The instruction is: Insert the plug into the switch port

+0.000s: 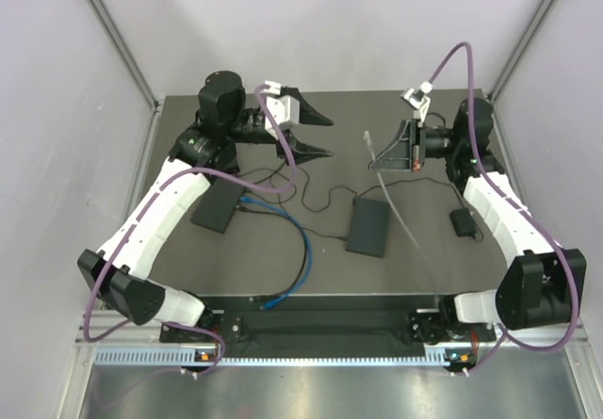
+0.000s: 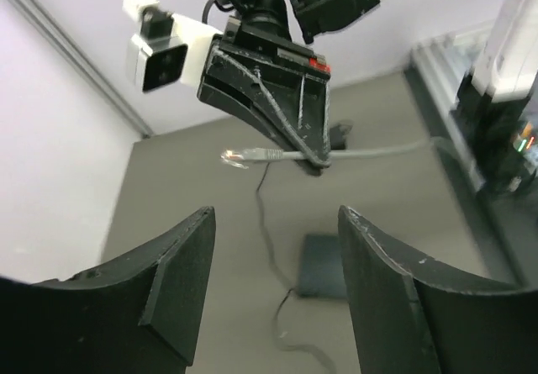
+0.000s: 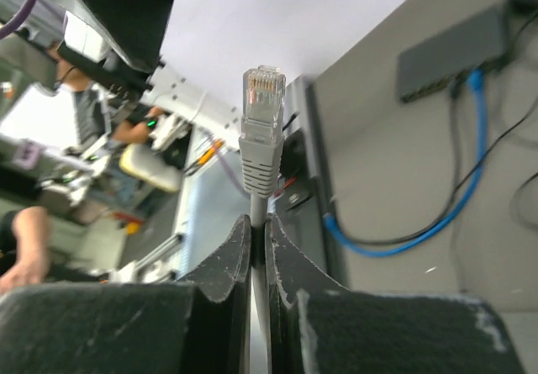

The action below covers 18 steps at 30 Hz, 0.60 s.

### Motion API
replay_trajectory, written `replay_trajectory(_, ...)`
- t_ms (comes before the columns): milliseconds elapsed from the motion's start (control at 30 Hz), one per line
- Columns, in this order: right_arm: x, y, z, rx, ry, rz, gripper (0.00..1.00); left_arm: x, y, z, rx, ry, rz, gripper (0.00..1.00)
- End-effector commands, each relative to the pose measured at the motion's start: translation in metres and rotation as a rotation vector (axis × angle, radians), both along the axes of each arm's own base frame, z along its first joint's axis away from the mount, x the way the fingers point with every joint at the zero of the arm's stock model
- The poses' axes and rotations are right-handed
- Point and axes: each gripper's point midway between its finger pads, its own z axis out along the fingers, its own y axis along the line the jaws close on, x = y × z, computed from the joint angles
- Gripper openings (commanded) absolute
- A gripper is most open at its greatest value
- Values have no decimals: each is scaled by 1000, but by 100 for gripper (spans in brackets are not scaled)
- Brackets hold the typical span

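Fingers (image 3: 225,265) of the right gripper (image 3: 258,229) are pressing fully together on a grey cable (image 3: 257,160). They are gripping it just under the boot, so the plug (image 3: 263,84) is standing free above the fingertips, with its contacts showing at the tip. In the top view this gripper is hanging above the far right part of the dark table (image 1: 424,278), clear of the surface. The plug is pointing toward the far edge of the table, while the rest of the grey cable is trailing down to the table and toward the near edge.

The left gripper (image 2: 276,218) is hovering on the far left side, also in the air. Its two fingers are standing wide apart with nothing between them. Its opening is facing the right gripper, and the plug is near it but not touching it.

The switch (image 1: 217,207) is lying flat on the table beside the left arm's forearm. A blue cable (image 1: 300,249) is sitting in one of its ports and curving toward the near edge. A second flat box (image 1: 368,228) is lying in the middle of the table with a thin black cord (image 2: 267,231) running to it, and a small black box (image 1: 464,221) is resting beside the right arm. The plug is not touching any of them — it is well apart from the switch.
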Motion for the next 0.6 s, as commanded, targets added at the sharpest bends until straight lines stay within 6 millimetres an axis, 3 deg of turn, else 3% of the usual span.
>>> replay_trajectory(0, -43, 5, 18, 16, -71, 150, 0, -10, -4, -7, 81, -252, -56, 64)
replay_trajectory(200, -62, 18, -6, 7, 23, 210, 0, -35, -12, -57, 271, -434, -175, 61)
replay_trajectory(367, -84, 35, -29, -9, 85, 283, 0, -41, -11, -71, 298, -497, -196, 66)
replay_trajectory(433, -88, 38, -38, -31, 157, 279, 0, -44, -12, -79, 314, -513, -207, 66)
replay_trajectory(567, -91, 44, -53, -63, 134, 288, 0, -48, -12, -85, 332, -524, -210, 65)
